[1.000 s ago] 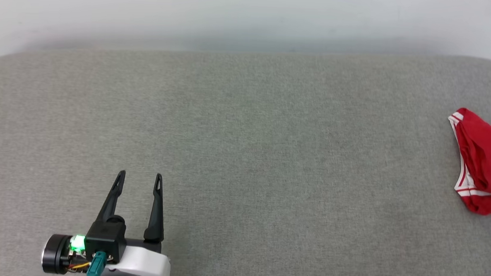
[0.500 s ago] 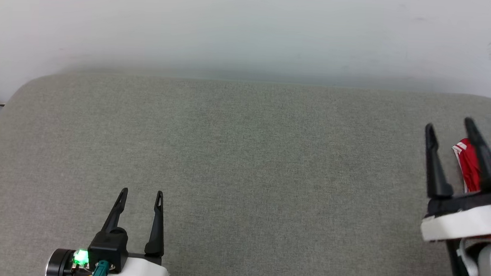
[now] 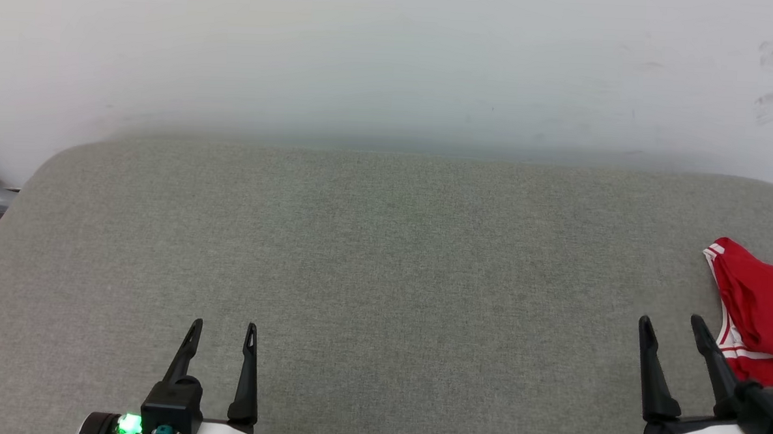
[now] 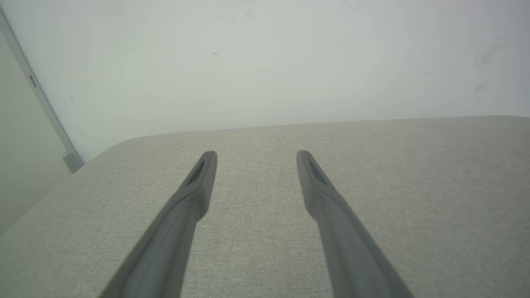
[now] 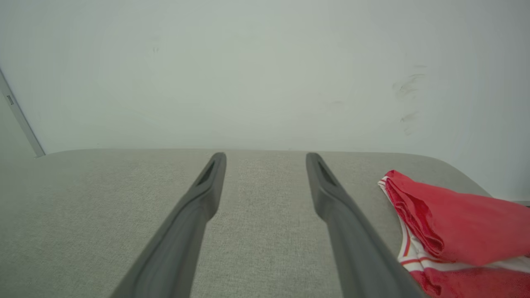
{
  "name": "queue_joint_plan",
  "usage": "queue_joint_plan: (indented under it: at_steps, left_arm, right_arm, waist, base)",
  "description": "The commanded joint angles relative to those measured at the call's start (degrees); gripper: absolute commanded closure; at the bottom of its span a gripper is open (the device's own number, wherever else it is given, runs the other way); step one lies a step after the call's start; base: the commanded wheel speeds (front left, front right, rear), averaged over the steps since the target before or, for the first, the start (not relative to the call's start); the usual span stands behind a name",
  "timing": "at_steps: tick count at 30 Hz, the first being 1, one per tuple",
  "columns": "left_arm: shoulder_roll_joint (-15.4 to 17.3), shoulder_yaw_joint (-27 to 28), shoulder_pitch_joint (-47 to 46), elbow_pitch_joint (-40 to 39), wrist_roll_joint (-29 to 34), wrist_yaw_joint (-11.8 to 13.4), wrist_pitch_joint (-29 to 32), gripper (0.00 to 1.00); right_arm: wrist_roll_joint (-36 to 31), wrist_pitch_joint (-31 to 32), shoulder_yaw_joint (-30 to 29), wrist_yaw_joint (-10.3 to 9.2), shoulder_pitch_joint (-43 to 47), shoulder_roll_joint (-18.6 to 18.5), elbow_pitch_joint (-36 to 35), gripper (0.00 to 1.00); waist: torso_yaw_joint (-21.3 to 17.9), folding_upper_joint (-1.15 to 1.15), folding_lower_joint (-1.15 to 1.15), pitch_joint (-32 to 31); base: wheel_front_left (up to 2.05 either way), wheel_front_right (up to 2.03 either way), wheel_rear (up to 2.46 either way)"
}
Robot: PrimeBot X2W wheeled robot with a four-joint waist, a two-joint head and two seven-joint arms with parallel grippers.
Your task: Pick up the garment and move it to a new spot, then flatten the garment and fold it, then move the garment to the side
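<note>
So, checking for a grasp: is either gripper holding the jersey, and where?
Nothing is held: the left gripper and right gripper are open, the garment lying beside the right one.

This looks like a plain robot test room, a lab corner rather than a home. The work surface [image 3: 384,275] is a broad pad covered in grey woven fabric with rounded corners, set against a bare white wall [image 3: 393,61] that carries dark scuff marks [image 5: 408,85]. A grey metal strip [image 4: 37,99] runs up the wall at the left. Two machine hands hang over the pad — the left gripper [image 3: 224,325] and the right gripper [image 3: 670,319].
</note>
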Motion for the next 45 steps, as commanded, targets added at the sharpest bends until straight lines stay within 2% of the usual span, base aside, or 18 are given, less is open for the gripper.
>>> queue_joint_plan:
  at_steps: [1,8,25,26,30,45]
  left_arm:
    - [0.07,0.10,0.69,0.03,-0.01,-0.13,-0.12,0.00]
    - [-0.09,0.08,1.08,0.37,-0.09,-0.59,-0.12,0.00]
    - [-0.63,0.43,1.64,0.83,-0.59,-1.79,-0.12,0.00]
    - [-0.55,0.25,1.22,0.90,-0.52,-1.82,0.00,1.00]
    - [-0.62,0.31,1.57,2.80,-1.51,-1.96,0.44,1.00]
    - [-1.00,2.71,-1.03,4.03,-19.09,-3.77,4.70,1.00]
  right_arm:
    - [0.31,-0.29,0.01,-0.09,0.76,0.40,-0.02,0.00]
    - [0.47,-0.51,0.27,-0.08,3.70,1.87,-1.41,0.00]
    - [-3.42,-0.63,-0.26,-0.08,6.87,2.87,-4.55,0.00]
    - [-2.84,-0.35,-0.14,-0.01,6.22,2.62,-4.20,1.00]
    - [-1.74,-0.02,0.11,0.01,6.59,2.65,-2.40,1.00]
    - [15.71,3.77,0.03,0.00,3.36,2.30,-0.16,1.00]
  waist:
    - [-0.16,0.00,0.01,-0.11]
    - [-0.39,0.00,0.01,-0.48]
    - [0.02,0.00,0.01,-0.78]
    - [0.02,0.00,0.01,-0.78]
    - [0.01,0.00,0.01,-0.77]
    - [-0.32,0.00,0.01,-0.49]
  base:
    - [0.00,0.00,0.00]
    - [0.00,0.00,0.00]
    - [0.00,0.00,0.00]
    - [0.00,0.00,0.00]
    - [0.00,0.00,0.00]
    - [0.00,0.00,0.00]
